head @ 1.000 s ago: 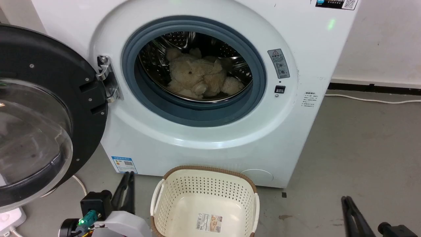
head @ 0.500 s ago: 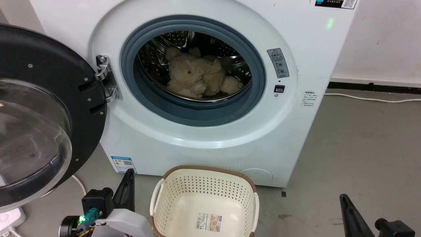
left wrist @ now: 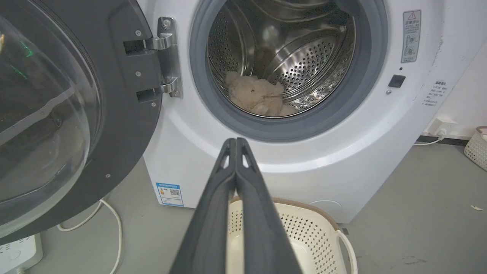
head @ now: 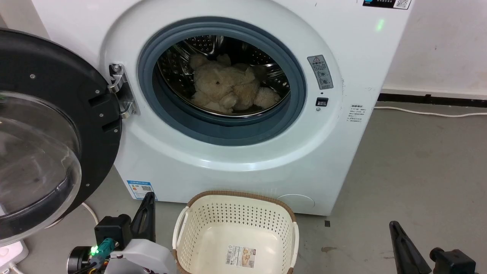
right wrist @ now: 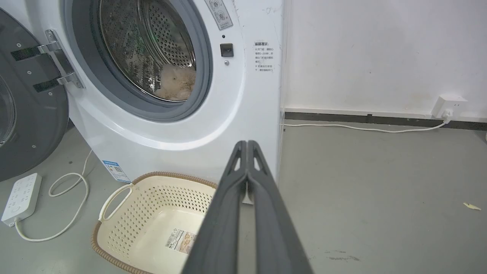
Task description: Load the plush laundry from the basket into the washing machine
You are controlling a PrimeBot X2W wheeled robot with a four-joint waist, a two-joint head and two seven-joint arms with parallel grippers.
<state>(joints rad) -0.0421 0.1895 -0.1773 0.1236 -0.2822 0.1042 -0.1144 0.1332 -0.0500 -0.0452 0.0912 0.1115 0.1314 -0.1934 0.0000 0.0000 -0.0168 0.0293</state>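
The left gripper (head: 149, 198) is seen nearest, in front of the washing machine (head: 228, 160) and below its hinge side. Its two dark fingers are pressed together along their length, and nothing is gripped. In the left wrist view the left gripper (left wrist: 236, 141) is aimed at the machine's front, just under the porthole. The right gripper (head: 392, 225) is held over the grey floor (head: 418, 171), in front of the machine's right corner. Its fingers are likewise closed tip to tip – nothing is held between them, as the right wrist view confirms (right wrist: 247, 144).

The basket (head: 236, 195) is set on the floor just in front of the washing machine, below the porthole, and a label sticker (head: 241, 256) is seen on its bare inner bottom. A white power strip (right wrist: 21, 198) with a looped cable is laid on the floor to the machine's left.

The black-framed glass door (head: 57, 99) is swung wide open to the machine's left on a metal hinge (head: 121, 91). Inside the grey-blue gasket (head: 213, 129), the teddy bear (head: 224, 87) is found – slumped on the floor of the perforated steel drum (head: 179, 64), wholly inside the machine. A white wall (head: 437, 45) is seen behind the machine to its right.
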